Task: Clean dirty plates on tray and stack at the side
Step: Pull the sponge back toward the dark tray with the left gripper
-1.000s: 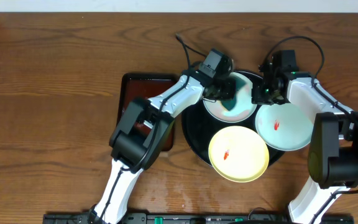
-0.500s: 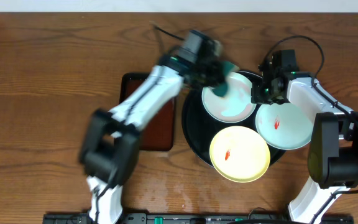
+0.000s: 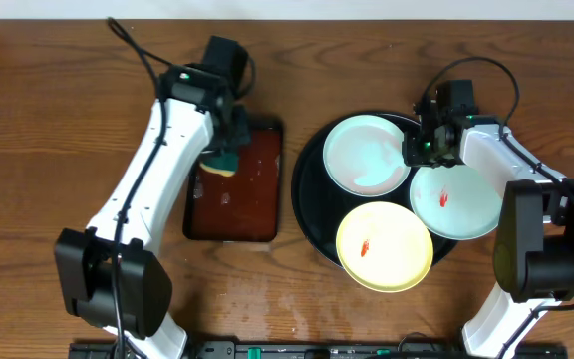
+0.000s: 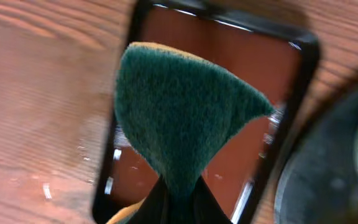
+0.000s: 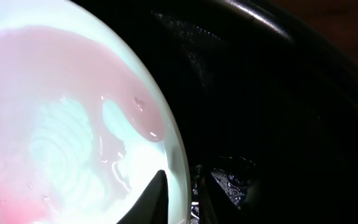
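Overhead: at left, left gripper (image 3: 224, 150) pinches a green sponge (image 3: 222, 163) over the brown tray (image 3: 252, 211). Black tray (image 3: 305, 214), right of centre, holds three plates: far mint plate (image 3: 362, 160), wet; yellow plate (image 3: 384, 246), near, red-smeared; right mint plate (image 3: 458, 204), red-smeared. Right gripper (image 3: 422, 150) straddles the far mint plate's rim; pinching or slack, cannot tell.

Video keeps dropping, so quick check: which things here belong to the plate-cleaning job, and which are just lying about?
Job:
black tray
back mint plate
smeared mint plate
smeared yellow plate
sponge in the left end effector
small brown tray, wet-looking, below the sponge

Lying about:
nothing
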{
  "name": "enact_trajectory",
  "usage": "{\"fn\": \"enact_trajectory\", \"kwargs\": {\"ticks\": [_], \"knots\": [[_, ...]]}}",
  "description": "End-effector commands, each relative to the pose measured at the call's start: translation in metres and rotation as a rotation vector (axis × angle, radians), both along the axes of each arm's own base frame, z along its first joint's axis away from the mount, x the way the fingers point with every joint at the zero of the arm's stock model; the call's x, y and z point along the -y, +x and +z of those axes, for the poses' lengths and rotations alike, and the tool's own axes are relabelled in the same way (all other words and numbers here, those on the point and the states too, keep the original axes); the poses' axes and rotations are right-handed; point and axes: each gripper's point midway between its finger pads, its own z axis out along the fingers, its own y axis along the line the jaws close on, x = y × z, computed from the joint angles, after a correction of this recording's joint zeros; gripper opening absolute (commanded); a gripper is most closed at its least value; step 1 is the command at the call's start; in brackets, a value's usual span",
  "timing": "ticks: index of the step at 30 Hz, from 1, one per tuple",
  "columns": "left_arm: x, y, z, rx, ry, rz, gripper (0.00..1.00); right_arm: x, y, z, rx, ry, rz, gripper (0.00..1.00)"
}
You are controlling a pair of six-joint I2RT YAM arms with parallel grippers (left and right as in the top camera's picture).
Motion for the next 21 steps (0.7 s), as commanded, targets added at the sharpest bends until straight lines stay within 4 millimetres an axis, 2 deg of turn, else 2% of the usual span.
{"fn": "enact_trajectory", "kwargs": {"ticks": [1,10,13,15,18,21], "knots": [[-0.020,-0.001,-0.006,-0.006,0.075,0.004,0.07,-0.004,-0.002,0.000,-0.006,0.012,-0.006,0.11],[-0.020,0.001,-0.008,0.003,0.073,0.003,0.07,-0.004,-0.004,-0.012,0.013,0.027,-0.044,0.08],[-0.020,0.002,-0.008,0.006,0.075,-0.009,0.08,-0.004,-0.002,-0.011,0.020,0.031,-0.053,0.02],[-0.019,0.003,-0.007,0.011,0.076,-0.019,0.07,-0.004,0.000,-0.010,0.024,0.032,-0.053,0.01],[-0.019,0.005,-0.007,0.015,0.077,-0.027,0.08,-0.008,0.006,-0.001,0.042,0.054,-0.045,0.01],[-0.019,0.005,-0.007,0.013,0.083,-0.051,0.07,-0.015,0.011,0.017,0.059,0.108,-0.031,0.01]]}}
